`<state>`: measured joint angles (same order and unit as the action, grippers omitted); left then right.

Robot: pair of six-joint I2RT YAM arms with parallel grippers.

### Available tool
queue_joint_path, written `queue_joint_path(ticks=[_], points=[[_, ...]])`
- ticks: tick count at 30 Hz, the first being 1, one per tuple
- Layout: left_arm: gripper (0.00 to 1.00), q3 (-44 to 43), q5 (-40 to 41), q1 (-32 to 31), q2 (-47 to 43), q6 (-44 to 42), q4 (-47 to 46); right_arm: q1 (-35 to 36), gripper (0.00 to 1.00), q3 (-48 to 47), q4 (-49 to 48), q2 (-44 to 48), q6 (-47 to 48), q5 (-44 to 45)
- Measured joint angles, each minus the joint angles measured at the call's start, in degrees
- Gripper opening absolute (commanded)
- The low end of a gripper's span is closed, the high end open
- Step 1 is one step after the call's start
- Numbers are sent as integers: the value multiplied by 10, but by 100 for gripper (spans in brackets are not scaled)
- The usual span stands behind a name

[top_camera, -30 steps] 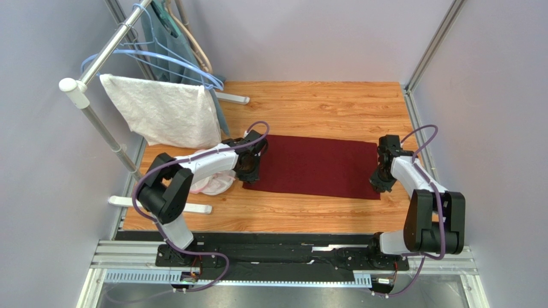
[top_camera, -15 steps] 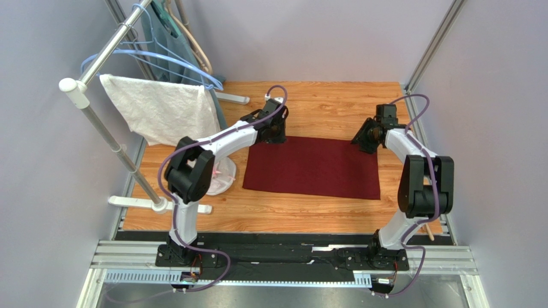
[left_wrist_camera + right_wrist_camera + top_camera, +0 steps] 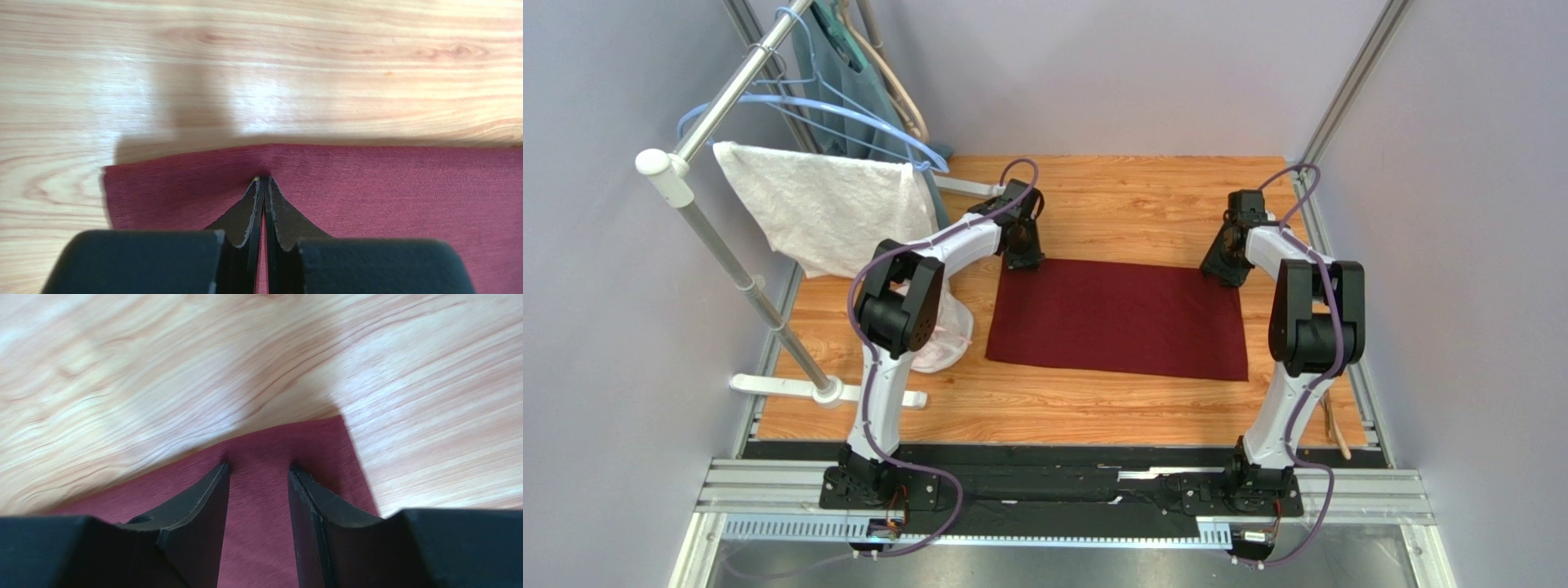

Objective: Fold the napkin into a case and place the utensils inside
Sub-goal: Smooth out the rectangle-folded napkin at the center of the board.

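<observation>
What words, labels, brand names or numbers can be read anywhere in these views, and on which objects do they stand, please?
None: no readable text shows in any view.
The napkin is plain maroon cloth, the white towel bears no print, and the table shows only wood grain.
The rail at the near edge shows no lettering that can be made out at this size.

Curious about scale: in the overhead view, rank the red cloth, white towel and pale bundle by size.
1. The red napkin, lying flat.
2. The white towel, almost as large; it hangs nearer the camera, so this order is unsure.
3. The pale bundle, clearly smallest, partly hidden by the left arm.
</observation>
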<state>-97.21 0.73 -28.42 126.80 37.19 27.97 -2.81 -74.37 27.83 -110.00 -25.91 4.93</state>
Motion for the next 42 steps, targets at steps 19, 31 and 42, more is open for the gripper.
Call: queue_joint_path(ticks=[19,31,42], points=[[12,-5,-22,21,-18,-23,32,12,43,-57,59,4,29,15],[11,-39,-51,89,19,-9,55,-37,43,-80,33,-56,35,-12],[17,21,-36,46,-38,-30,36,-36,67,-47,4,23,8,-124]])
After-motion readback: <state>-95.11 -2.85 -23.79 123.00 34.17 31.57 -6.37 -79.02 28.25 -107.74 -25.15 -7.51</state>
